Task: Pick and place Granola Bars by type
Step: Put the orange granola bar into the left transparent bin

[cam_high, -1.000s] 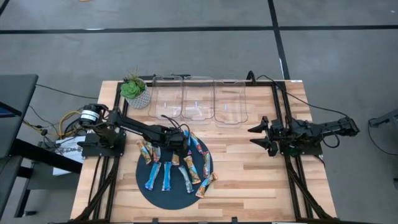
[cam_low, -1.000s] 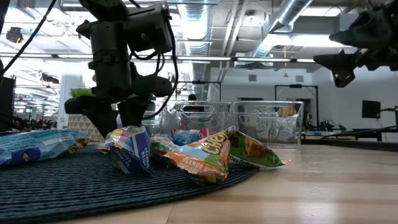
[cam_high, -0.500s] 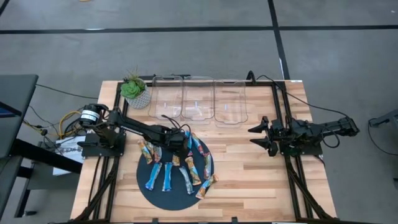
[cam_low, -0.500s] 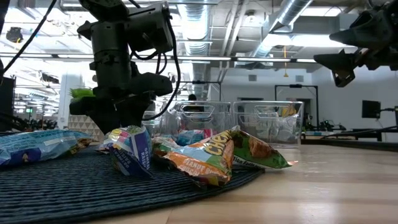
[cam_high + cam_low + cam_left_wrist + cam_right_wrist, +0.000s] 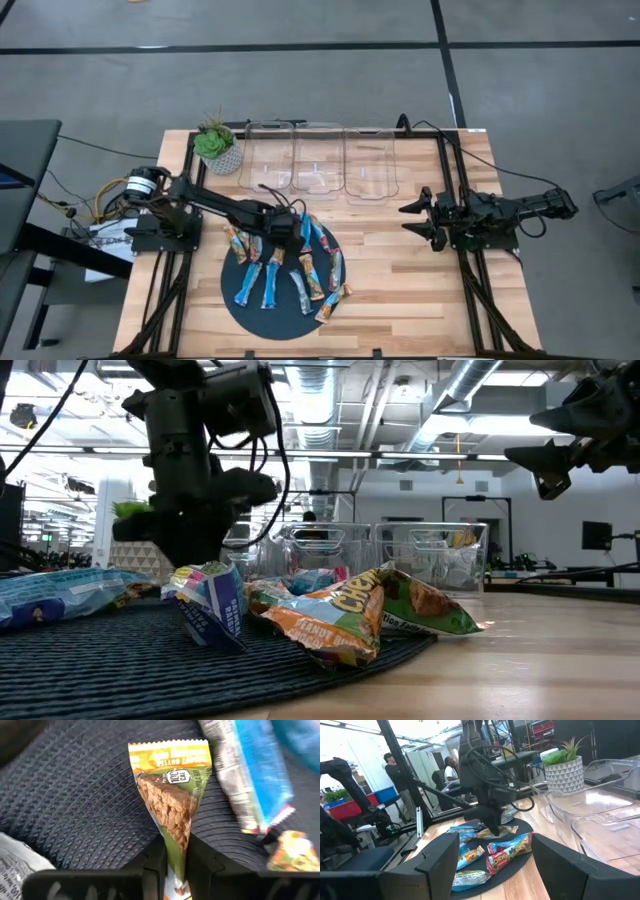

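Observation:
Several granola bars [image 5: 300,270] in blue, tan and orange wrappers lie spread on a round dark mat [image 5: 232,305] at the table's near left. My left gripper [image 5: 283,240] is down over the mat's far part, shut on an orange-and-green bar [image 5: 170,805]. The low view shows this gripper [image 5: 195,550] behind the crumpled wrappers [image 5: 330,615]. My right gripper [image 5: 412,218] hangs open above the table's right side, apart from everything; its fingers [image 5: 440,865] stand wide in its own wrist view. My left gripper pinches the orange-and-green bar between its two fingers at the wrapper's near end [image 5: 176,851]. The wrapper is squeezed into a narrow ridge there and widens toward its crimped far end [image 5: 169,751]. The fingers come down from above, and the bar runs along them, over the mat.
Three clear plastic bins [image 5: 320,160] stand in a row at the table's far edge. A potted plant [image 5: 215,145] sits at the far left corner. Bare wood [image 5: 400,290] lies between the mat and the right arm. People stand in the room beyond the table.
My left gripper has shut on the orange-and-green bar. An orange bar at the mat's near right has slid slightly toward the table's right edge.

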You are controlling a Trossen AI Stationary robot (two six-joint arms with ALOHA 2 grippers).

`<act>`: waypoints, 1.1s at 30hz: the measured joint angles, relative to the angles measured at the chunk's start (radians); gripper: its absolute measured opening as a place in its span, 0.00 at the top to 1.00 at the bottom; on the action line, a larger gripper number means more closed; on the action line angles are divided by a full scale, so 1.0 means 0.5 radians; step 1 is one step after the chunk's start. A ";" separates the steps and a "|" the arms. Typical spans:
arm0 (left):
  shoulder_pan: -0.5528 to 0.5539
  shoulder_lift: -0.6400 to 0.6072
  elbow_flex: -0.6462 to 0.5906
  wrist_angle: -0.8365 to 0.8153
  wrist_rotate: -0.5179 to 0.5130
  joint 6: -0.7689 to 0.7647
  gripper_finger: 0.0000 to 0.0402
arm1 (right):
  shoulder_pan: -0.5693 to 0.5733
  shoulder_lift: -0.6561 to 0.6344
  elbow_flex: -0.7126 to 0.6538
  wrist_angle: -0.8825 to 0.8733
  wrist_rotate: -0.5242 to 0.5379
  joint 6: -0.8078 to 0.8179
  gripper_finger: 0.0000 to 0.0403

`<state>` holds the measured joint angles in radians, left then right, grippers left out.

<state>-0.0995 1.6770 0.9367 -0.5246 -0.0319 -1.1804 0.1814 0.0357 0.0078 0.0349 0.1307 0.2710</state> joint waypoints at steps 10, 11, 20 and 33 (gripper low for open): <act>0.040 -0.396 0.000 0.056 -0.252 0.022 0.87 | 0.000 0.000 0.000 0.000 0.001 0.000 0.40; 0.046 -0.445 0.000 0.070 -0.289 0.023 0.87 | 0.000 0.000 0.001 0.000 0.001 0.000 0.40; 0.092 -0.821 0.000 0.483 -0.528 0.104 0.87 | 0.000 0.000 0.000 0.002 0.004 -0.001 0.40; 0.144 -0.963 0.004 0.673 -0.650 0.322 0.87 | 0.000 0.000 0.000 0.002 0.004 0.000 0.40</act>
<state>-0.0274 1.1954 0.9386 -0.1879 -0.3570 -1.0193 0.1815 0.0357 0.0080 0.0360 0.1326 0.2709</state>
